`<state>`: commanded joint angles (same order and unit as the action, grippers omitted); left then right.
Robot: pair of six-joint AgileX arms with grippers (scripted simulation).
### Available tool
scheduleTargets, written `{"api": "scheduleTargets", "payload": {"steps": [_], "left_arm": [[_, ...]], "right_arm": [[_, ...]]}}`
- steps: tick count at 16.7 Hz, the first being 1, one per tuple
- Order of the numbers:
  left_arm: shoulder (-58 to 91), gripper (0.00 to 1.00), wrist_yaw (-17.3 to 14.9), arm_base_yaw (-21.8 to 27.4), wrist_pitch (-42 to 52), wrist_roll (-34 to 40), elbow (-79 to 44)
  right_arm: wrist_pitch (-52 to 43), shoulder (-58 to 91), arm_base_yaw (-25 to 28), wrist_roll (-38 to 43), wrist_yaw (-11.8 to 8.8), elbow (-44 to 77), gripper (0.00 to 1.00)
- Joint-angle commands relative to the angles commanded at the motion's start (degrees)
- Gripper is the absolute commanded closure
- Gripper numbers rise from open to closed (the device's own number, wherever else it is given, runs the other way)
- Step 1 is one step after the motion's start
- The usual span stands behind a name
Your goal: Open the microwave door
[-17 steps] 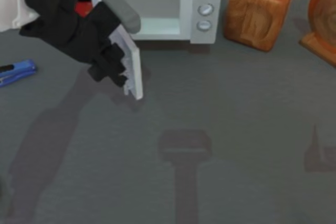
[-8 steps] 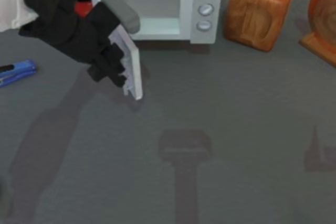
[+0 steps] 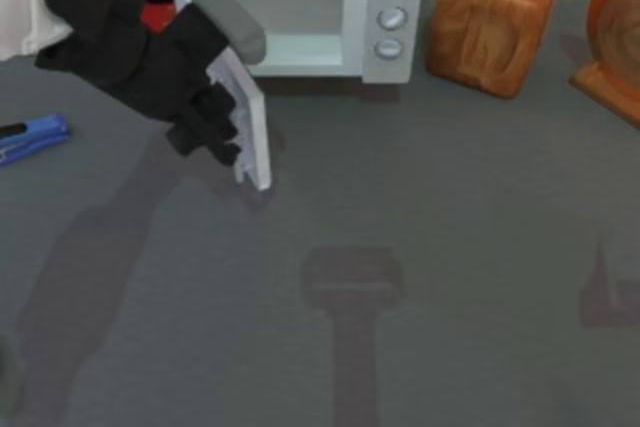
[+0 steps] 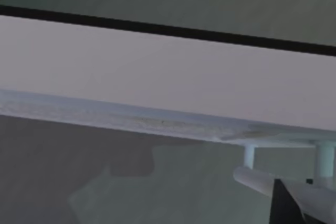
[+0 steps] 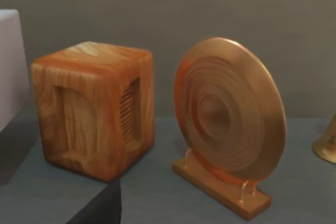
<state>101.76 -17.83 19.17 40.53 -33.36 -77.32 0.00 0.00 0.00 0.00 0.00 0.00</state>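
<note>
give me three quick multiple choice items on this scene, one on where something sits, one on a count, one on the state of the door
1. Where is the orange wooden block in the top view?
A. right of the microwave
B. left of the blue stapler
C. inside the microwave

2. How many round grey knobs are on the microwave front panel?
A. one
B. two
C. four

3. What state is the microwave door in?
A. shut flush
B. lying detached on the table
C. swung open, with the left gripper at it

Answers:
1. A, the block stands just beyond the knob panel, on the table's right side.
2. B, two knobs sit one above the other.
3. C, the cavity is exposed and the door stands out from the left front edge, with the black left arm against it.

The right gripper is not seen in the top view.
</note>
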Motion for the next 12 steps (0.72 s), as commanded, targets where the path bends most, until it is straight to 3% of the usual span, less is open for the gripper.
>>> {"api": "scheduleTargets", "payload": {"steps": [4, 12], "left_arm": [[0.02, 1.0, -0.37, 0.18, 0.14, 0.0, 0.2], [-0.08, 1.0, -3.13, -2.89, 2.75, -7.48, -0.17]], "right_arm": [[0.0, 0.0, 0.0, 0.0, 0.0, 0.0, 0.0], [0.0, 0.0, 0.0, 0.0, 0.0, 0.0, 0.0]]}}
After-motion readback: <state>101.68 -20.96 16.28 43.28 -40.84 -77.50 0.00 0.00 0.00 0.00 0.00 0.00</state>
